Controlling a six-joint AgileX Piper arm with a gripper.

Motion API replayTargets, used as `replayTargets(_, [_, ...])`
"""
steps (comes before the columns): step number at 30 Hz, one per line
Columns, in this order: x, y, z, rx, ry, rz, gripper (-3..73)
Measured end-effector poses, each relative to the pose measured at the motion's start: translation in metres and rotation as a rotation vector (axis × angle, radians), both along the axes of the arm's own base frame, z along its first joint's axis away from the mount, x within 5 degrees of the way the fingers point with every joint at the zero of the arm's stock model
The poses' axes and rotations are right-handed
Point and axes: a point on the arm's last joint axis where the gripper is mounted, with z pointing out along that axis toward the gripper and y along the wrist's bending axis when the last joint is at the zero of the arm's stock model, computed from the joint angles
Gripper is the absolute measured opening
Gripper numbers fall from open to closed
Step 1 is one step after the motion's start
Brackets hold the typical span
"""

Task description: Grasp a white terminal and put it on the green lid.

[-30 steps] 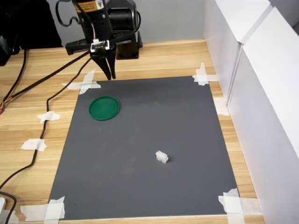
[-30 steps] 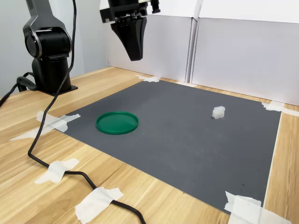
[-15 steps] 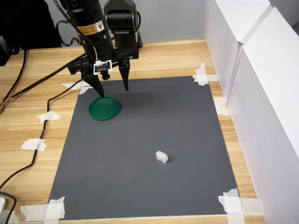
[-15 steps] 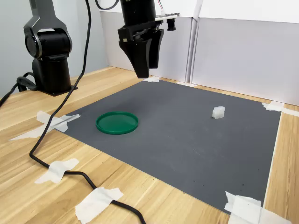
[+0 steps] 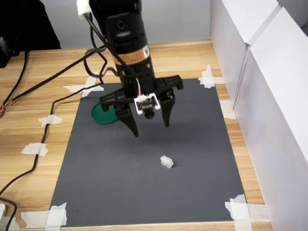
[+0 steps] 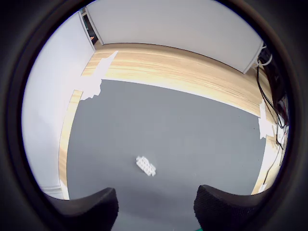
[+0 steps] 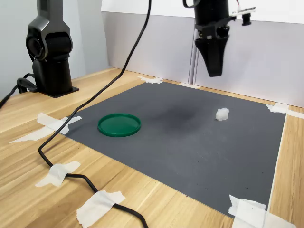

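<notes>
You see a matt dark-grey mat on a pale wood-grain counter, held by papery white tape strips. The green lid looks like smooth, slightly glossy plastic; the white terminal like dull moulded plastic.

Hardly any writing shows. In the first exterior view the arm wears an orange-yellow sticker round its lower link, with small dark print and a black triangular warning sign at its right end; the print is too small and blurred to read. No brand name, number or word can be made out on it. In the second exterior view and the wrist view no lettering shows.
</notes>
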Motion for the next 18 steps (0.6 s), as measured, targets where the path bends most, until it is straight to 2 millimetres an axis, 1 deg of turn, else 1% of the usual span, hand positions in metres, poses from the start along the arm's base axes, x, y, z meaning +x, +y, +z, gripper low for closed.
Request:
replayTargets(5, [0.021,0.006,-0.031,0.003,0.06,-0.006,67.3])
replayTargets(9, [0.029,0.008,-0.051,0.006,0.101,-0.009,67.4])
replayTargets(12, [0.031,0.011,-0.06,0.031,0.127,-0.018,67.4])
replayTargets(18, [0.033,0.015,-0.069,0.068,0.154,-0.03,67.4])
